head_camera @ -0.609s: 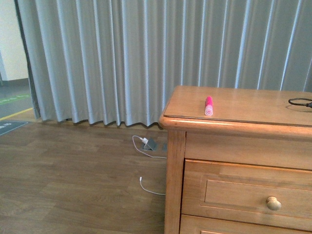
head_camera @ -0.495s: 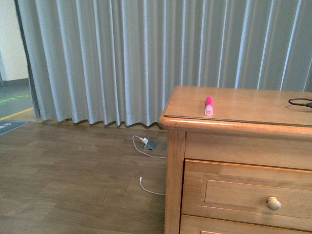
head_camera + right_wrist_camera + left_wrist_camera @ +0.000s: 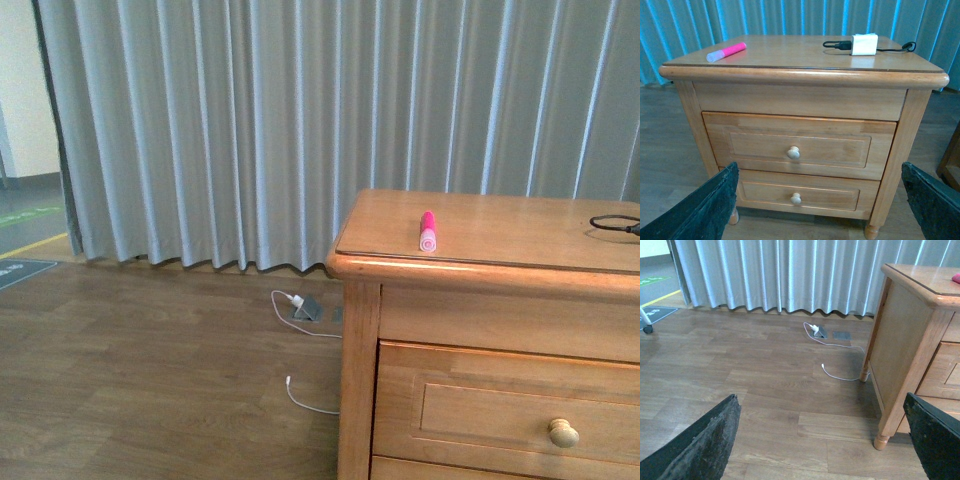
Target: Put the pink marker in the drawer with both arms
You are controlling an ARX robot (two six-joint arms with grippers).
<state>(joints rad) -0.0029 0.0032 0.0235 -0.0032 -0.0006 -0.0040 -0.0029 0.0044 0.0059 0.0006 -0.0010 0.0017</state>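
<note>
Front view: neither arm shows. The short bright pink cylinder marker (image 3: 428, 231) lies on the top of the honey-coloured wooden dresser (image 3: 520, 225), towards its front-left corner, pale cap end pointing at the front edge. The wide upper wooden drawer with the round pale knob (image 3: 480, 410) is fully closed. I'd call the task not started: marker not picked up, drawer not pulled, so opening, pick and drop-in are all left.

Left wrist view: left gripper (image 3: 820, 400) hangs over bare wood floor beside the dresser's left side, black fingers (image 3: 705, 445) spread wide, nothing between them, touching nothing. Only a sliver of pink shows at the top's edge.

Right wrist view: right gripper (image 3: 819, 166) faces the dresser front, spread wide and empty, well apart from the knob. The drawer is shut here too. The marker sits near the top's left edge; a white charger block with black cable (image 3: 863, 44) sits towards the back right.
</note>
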